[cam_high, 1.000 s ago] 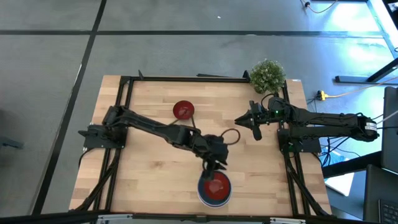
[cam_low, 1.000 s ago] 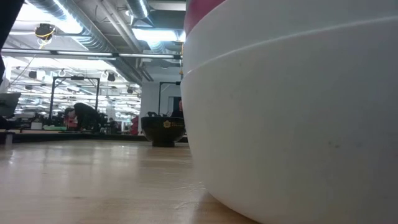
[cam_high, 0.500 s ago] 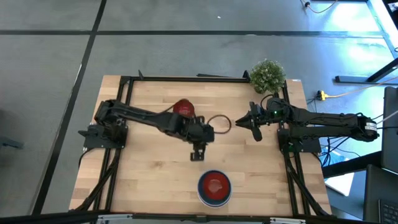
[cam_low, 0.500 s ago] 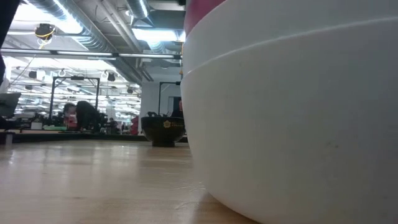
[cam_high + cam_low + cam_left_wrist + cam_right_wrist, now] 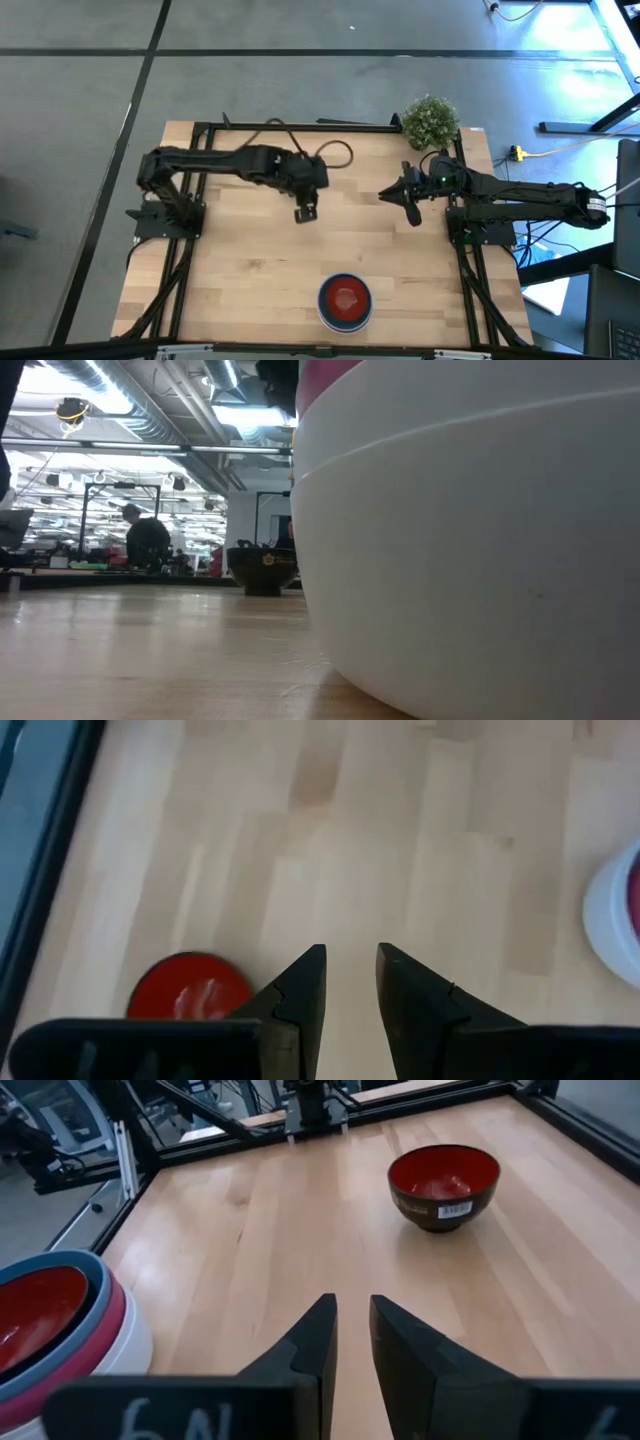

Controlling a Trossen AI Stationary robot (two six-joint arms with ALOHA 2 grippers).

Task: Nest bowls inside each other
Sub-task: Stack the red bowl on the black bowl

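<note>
High view first: we see the stacked bowls at lower centre of the desk, a dark red bowl nested on top. The loose red bowl sits in the upper middle, hidden there beneath the left pincer, whose fingers are slightly spread and hold nothing. The right pincer waits at right, nearly pressed together. We judge a misaligned descent could strike the rim and tip or skid the bowl.
</note>
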